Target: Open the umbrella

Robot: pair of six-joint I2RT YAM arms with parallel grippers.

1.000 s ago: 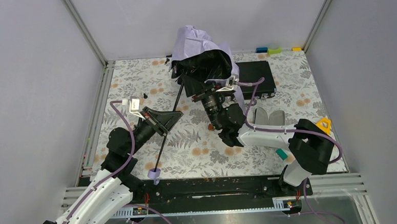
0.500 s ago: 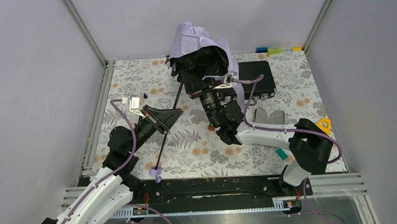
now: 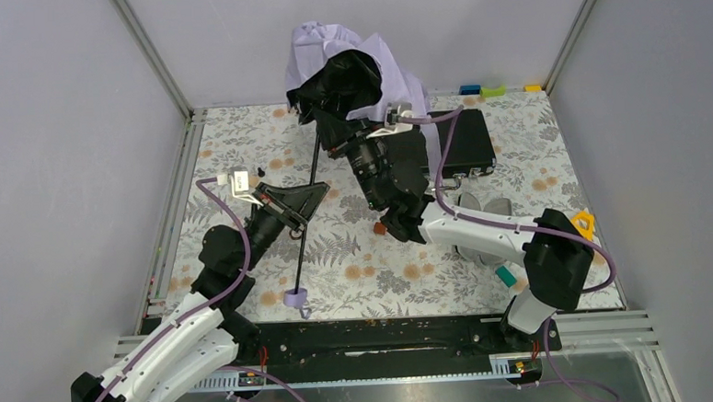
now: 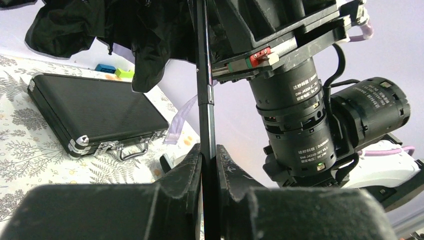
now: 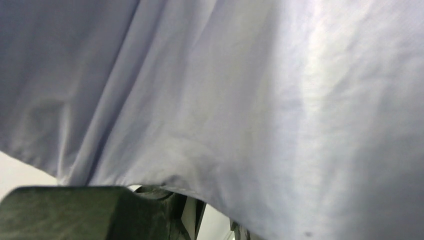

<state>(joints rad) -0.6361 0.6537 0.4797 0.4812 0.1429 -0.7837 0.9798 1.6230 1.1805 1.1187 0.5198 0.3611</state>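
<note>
A cloth printed with grey ferns and orange blossoms is covering the desk [image 3: 240, 152]. Plain pale walls [image 3: 54, 134] joined by slim metal posts are closing it in on three sides. A flat black briefcase [image 3: 468, 140] with a ribbed skin and bright metal corners is lying at the far right. Small blue, green and yellow blocks [image 3: 493, 91] are sitting along the back edge.

The umbrella [image 3: 342, 77] is hanging over the far middle of the desk and slanting down toward the near edge. Its canopy [image 3: 312, 37] is bunching in soft lavender folds, with a glossy black lining showing underneath. The thin black shaft [image 3: 311, 190] is running down to a small lavender handle knob [image 3: 295, 299] near the desk's front edge.

The left claw [image 4: 209, 155] is pressing together on the shaft partway along. The right claw [image 3: 357, 138] is reaching up into the canopy, where fabric is hiding its fingers, so whether it is gripping anything cannot be told.
</note>
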